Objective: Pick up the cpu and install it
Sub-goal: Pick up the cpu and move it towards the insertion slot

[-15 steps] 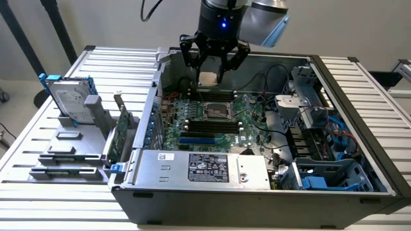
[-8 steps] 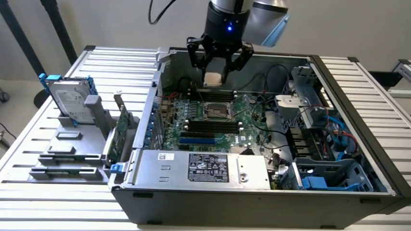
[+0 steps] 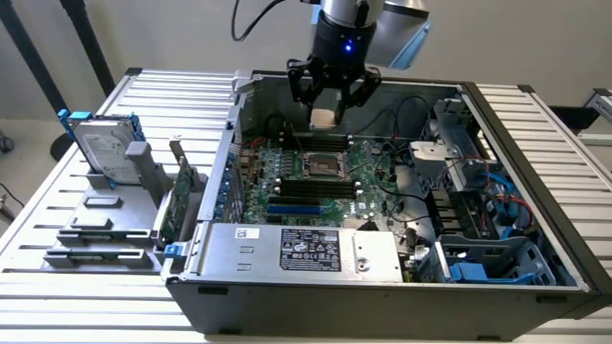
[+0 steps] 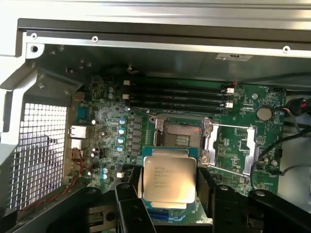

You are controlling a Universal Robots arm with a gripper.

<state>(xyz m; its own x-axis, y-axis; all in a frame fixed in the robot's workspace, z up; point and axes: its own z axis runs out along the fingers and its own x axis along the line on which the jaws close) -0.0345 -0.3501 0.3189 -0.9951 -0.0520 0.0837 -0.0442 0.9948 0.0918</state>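
The cpu (image 3: 324, 118), a small square chip with a silver-grey lid, hangs in the air above the motherboard (image 3: 373, 201) of the open computer case (image 3: 383, 301). My gripper (image 3: 325, 107) is shut on it, one black finger against each side. In the wrist view the cpu (image 4: 169, 178) sits lid-up between the fingers (image 4: 130, 194), with printed text on the lid. The uncovered socket (image 4: 182, 133) lies just beyond it on the green board, its metal frame (image 4: 233, 145) swung open to the side. In the exterior view the socket (image 3: 323, 165) is below the held chip.
Black memory slots (image 3: 316, 188) run beside the socket. A grey power supply (image 3: 306, 251) fills the case's near side, with cables and drive bays (image 3: 497, 193) at the exterior view's right. A hard drive with blue rails (image 3: 100, 147) stands on a grey rack at the exterior view's left.
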